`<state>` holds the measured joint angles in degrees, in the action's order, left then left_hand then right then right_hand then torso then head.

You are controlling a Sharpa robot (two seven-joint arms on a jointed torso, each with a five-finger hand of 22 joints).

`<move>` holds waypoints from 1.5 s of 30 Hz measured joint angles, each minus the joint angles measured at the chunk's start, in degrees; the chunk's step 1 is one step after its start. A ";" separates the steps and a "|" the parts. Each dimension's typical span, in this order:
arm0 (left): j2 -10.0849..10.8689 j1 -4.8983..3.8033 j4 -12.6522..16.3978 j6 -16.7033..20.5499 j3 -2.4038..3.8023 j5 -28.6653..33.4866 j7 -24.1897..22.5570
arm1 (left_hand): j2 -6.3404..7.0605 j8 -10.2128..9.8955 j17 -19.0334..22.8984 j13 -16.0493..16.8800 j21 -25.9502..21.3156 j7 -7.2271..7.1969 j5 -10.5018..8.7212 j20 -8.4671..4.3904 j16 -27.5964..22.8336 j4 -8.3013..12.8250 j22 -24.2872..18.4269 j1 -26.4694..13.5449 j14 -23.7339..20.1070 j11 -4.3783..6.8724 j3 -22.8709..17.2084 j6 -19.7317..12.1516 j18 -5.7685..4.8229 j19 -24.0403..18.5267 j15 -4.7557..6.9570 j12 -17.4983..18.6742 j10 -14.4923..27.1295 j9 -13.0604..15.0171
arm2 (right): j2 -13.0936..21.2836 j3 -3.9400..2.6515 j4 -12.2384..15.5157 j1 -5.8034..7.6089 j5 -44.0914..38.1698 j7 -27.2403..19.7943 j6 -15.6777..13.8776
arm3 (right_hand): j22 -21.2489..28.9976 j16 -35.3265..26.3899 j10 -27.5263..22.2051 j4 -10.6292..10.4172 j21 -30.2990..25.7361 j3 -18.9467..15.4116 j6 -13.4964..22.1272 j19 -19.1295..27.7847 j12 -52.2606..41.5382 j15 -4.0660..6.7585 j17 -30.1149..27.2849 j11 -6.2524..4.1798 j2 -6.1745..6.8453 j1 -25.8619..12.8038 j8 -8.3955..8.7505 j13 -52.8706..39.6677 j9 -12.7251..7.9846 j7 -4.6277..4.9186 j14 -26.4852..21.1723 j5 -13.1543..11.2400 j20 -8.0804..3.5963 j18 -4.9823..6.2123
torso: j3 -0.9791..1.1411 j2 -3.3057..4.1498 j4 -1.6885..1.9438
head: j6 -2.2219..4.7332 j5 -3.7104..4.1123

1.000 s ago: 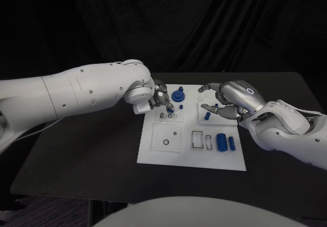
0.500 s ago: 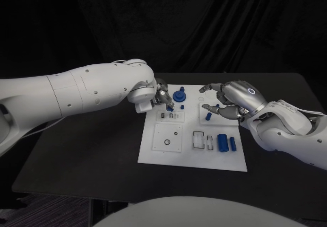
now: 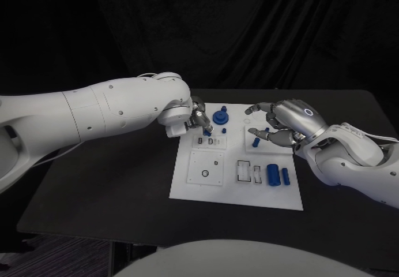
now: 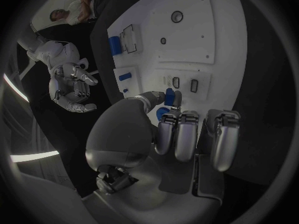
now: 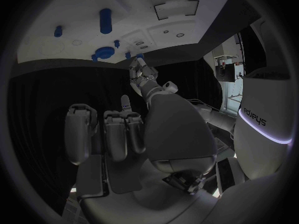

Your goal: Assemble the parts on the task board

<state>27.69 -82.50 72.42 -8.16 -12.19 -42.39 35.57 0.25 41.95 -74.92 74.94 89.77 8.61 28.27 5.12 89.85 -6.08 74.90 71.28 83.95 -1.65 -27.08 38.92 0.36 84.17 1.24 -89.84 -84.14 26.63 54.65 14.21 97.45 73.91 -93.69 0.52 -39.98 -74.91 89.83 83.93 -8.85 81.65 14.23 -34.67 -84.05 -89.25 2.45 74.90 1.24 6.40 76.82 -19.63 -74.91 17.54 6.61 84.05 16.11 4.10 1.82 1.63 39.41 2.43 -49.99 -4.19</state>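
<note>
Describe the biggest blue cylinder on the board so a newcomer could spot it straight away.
Start at the white task board in the middle of the black table and go to its near right part. The large blue cylinder lies there beside a slimmer blue piece; it is the thicker of the two, next to the rectangular slots.

Task board: matt white plastic, smooth. Parts, e.g. blue cylinder: smooth plastic w/ slight sheen. Table: matt black. Left hand & right hand: brushed silver metal look, semi-gloss. Arm shells: glossy white plastic. Backdrop: black cloth, creased.
</note>
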 measured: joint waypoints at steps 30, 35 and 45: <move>-0.58 2.44 -0.65 1.15 0.00 -0.20 -0.05 | -0.69 -0.37 0.01 0.00 0.00 0.01 -0.10 0.01 0.00 0.01 0.00 -0.66 0.00 -0.01 0.01 0.00 0.00 0.00 -0.01 0.00 0.00 0.02 | -0.19 0.00 0.02 0.01 0.00 0.50 1.55 | -0.03 -0.28 0.00 -0.16 -0.46 0.16 0.00 0.00 1.18 0.00 0.00 0.00 0.00 0.00 0.00 0.00 -0.60 0.00 0.00 0.00 0.00 0.00 | -0.05 0.03 -0.07 | 0.00 -0.29; -0.69 2.70 -0.84 1.21 0.00 -0.21 -0.08 | -0.94 -0.48 0.01 0.00 0.00 0.01 -0.19 0.01 0.00 0.01 0.00 -0.92 0.00 -0.01 0.01 0.01 0.00 0.00 -0.01 0.00 0.00 1.54 | -0.19 0.00 0.02 0.01 0.00 0.52 1.94 | -0.04 -0.65 0.00 -0.25 -0.58 0.25 -0.42 0.00 1.43 0.00 0.00 0.00 0.00 0.00 0.00 0.00 -0.74 0.00 0.00 0.00 0.00 0.00 | -0.03 0.01 -0.08 | 0.00 -0.29; -0.72 3.08 -1.24 1.42 0.00 -0.22 -0.12 | -1.51 -0.69 0.01 0.00 0.00 0.01 -0.39 0.01 0.00 0.01 0.00 -1.51 0.00 -0.02 0.01 0.00 0.00 0.00 -0.01 0.00 0.00 1.58 | -0.18 0.00 0.02 0.01 0.00 0.53 3.13 | -0.04 -0.65 0.00 -0.31 -0.67 0.32 -0.42 0.00 1.67 0.00 0.00 0.00 0.00 0.00 0.00 -0.04 -0.95 0.00 0.00 0.00 0.00 0.00 | -0.02 0.00 -0.11 | 0.00 -0.29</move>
<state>26.97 -79.42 71.18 -6.74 -12.19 -42.61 35.45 -1.26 41.25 -74.91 74.94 89.77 8.62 27.88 5.13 89.85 -6.07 74.90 69.77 83.95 -1.66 -27.07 38.92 0.36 84.17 1.23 -89.84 -84.14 28.20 54.47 14.21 97.47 73.92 -93.69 1.05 -36.85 -74.94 89.18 83.93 -9.17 80.98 14.55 -35.09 -84.05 -87.58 2.45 74.90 1.23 6.40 76.82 -19.63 -74.95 16.59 6.61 84.05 16.11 4.10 1.82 1.61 39.41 2.32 -49.99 -4.48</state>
